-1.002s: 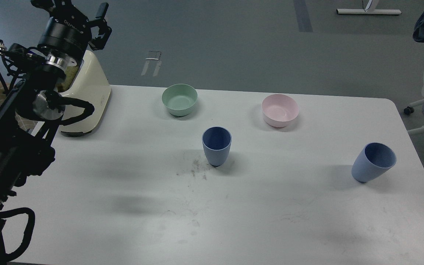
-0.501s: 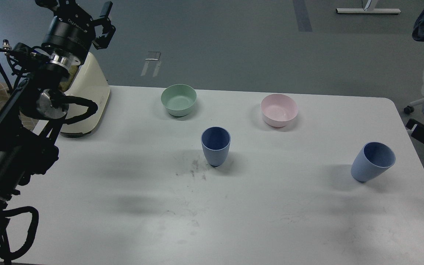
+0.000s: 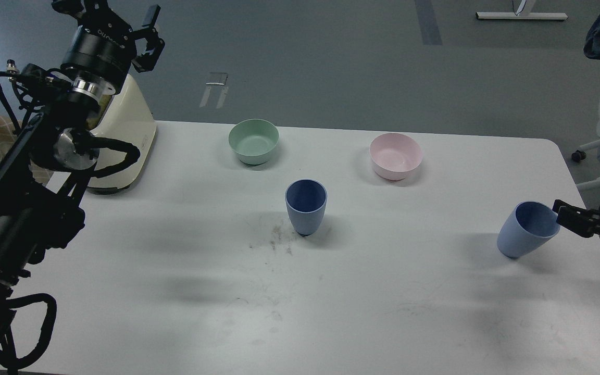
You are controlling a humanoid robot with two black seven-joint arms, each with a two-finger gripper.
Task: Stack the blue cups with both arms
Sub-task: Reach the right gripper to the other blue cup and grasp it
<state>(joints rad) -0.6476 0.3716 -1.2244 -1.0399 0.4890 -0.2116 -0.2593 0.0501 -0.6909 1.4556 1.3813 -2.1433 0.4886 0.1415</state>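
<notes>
— White table (image 3: 331, 312), two blue cups: centre cup (image 3: 305, 206) upright, right cup (image 3: 528, 229) upright too. Any writing?
— Unreadable. My left gripper (image 3: 123, 23) fingers apart, raised; right gripper (image 3: 565, 214) at the right cup's rim, fingers unclear.

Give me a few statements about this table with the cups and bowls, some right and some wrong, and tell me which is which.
1. Two blue cups stand on the table, the middle blue cup and the right blue cup. True.
2. The cups are already stacked. False: they stand far apart, neither inside the other.
3. The right end effector is close beside the right blue cup's rim. True.
4. The left end effector holds the green bowl. False: it is raised above the cream appliance, far from the bowl, holding nothing.
5. The pink bowl sits left of the green bowl. False: it sits to its right.
</notes>
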